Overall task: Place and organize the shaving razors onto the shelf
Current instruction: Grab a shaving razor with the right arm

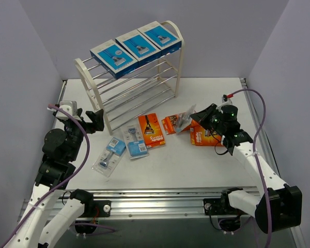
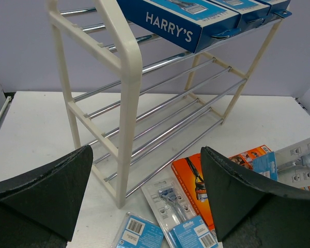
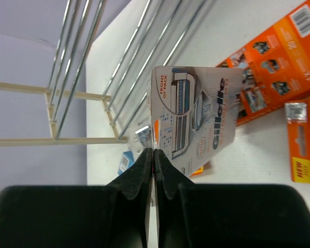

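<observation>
The right claw (image 3: 154, 152) is closed fully on the thin card edge of one clear blister pack (image 3: 196, 111). It carries that pack clear of the surface (image 1: 196, 170), over the orange packs. The left claw (image 2: 147, 150) is spread wide and holds nothing. It sits just beside the near end panel of the shelf (image 1: 90, 90), which stands toward the far left corner.

Hazards
- The grip is at one edge only. The pack may pivot or slip out during the carry.
- The rods (image 2: 160, 111) are thin and have gaps between them. A pack released tilted may drop through or lodge between two rods.
- The hanging pack may catch a rod or an end panel on entry and push the shelf.
- The left claw is close to the shelf. A careless move there may shift the frame and disturb the loaded top tier.

Count
- blue boxes (image 1: 137, 45): three, side by side on the top tier
- blister packs: three, one held and two lying (image 1: 108, 155) left of the surface's middle
- orange packs (image 1: 151, 130): three, lying from the middle toward the right edge
- Lower tiers: no packs visible
</observation>
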### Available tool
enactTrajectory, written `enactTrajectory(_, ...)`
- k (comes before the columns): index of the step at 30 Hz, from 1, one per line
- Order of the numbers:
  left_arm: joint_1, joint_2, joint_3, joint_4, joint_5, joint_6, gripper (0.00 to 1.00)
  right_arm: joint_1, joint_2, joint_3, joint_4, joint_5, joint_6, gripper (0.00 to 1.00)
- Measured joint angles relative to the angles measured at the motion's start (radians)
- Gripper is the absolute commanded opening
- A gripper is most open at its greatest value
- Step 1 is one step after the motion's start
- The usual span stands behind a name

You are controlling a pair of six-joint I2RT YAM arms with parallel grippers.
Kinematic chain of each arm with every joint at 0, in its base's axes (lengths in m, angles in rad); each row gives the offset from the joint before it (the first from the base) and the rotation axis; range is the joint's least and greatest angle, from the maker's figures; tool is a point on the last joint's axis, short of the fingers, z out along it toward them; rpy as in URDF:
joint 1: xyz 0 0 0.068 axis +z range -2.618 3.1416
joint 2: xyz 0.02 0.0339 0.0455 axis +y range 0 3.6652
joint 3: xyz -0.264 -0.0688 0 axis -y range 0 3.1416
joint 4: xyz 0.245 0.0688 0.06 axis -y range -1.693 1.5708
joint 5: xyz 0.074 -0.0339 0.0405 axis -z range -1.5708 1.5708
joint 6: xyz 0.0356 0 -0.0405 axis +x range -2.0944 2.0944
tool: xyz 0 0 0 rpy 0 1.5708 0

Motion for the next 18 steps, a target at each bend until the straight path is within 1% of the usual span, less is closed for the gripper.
enactTrajectory(4, 0.000, 0.000, 0.000, 0.000, 0.000, 0.000, 0.94, -0.019, -0.038, 0.000, -0.084, 0.011, -0.055, 0.01)
enactTrajectory(7, 0.000, 0.000, 0.000, 0.000, 0.000, 0.000, 0.94, -0.033, -0.051, 0.000, -0.130, 0.019, -0.088, 0.06)
enactTrajectory(8, 0.000, -0.001, 0.000, 0.000, 0.000, 0.000, 0.94, -0.037, -0.051, 0.000, -0.142, 0.020, -0.098, 0.10)
enactTrajectory(12, 0.000, -0.003, 0.000, 0.000, 0.000, 0.000, 0.94, -0.044, -0.046, -0.006, -0.201, 0.026, -0.131, 0.14)
enactTrajectory(18, 0.000, -0.005, 0.000, 0.000, 0.000, 0.000, 0.94, -0.044, -0.027, -0.040, -0.228, 0.024, -0.138, 0.15)
